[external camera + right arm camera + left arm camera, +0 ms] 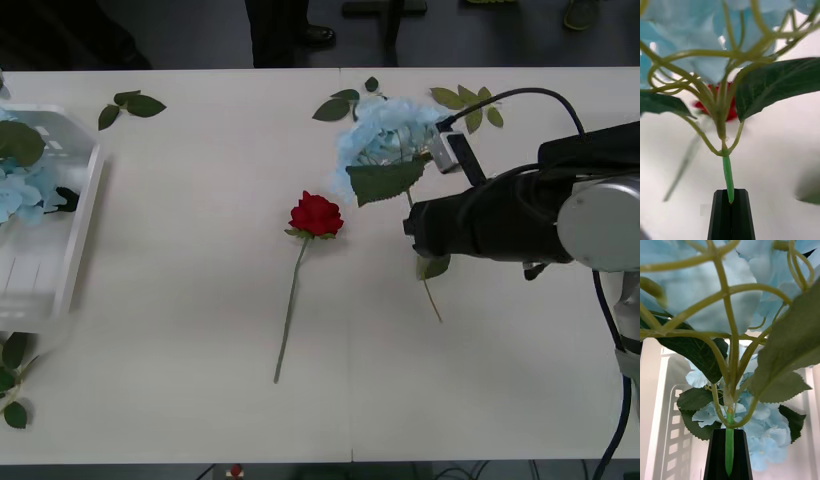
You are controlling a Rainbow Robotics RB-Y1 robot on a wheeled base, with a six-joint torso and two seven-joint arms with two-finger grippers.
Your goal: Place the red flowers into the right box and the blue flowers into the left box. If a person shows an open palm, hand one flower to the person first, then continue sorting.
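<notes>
**benchwatcher:** What's each pincer doing right now?

**rig_op:** I'm driving remotely, so here's what my feeds give me. The right gripper [731,195] has its two black fingers pressed together on the thin green stem of a fluffy pale-blue hydrangea cluster [385,138], pinching just below where the stem branches. In the front view that bloom sits at the tip of the right arm, toward the far side of the white table [200,330]. I honestly can't tell if it's off the surface.

**benchwatcher:** And the left?

**rig_op:** The left gripper [729,438] is clamped the same way on the stem of a second pale-blue hydrangea [715,277]. It's over the white translucent ribbed plastic bin [670,420]. A third pale-blue hydrangea [756,420] lies inside with its big dark green leaves spread around it.

**benchwatcher:** Where's the bin on the table?

**rig_op:** At the left edge in the front view [75,260], with pale blue showing in it.

**benchwatcher:** Any reds?

**rig_op:** One small red rose on a long thin green stem [316,214] lies flat mid-table. Its bloom is just left of the right arm's hydrangea and the stem runs toward me. Nothing's touching it. It also shows as a red blur behind the stems in the right wrist feed [732,110].

**benchwatcher:** Other clutter?

**rig_op:** There are loose green leaf sprigs [130,103] near the far edge, plus a few by the bin's near corner.
</notes>
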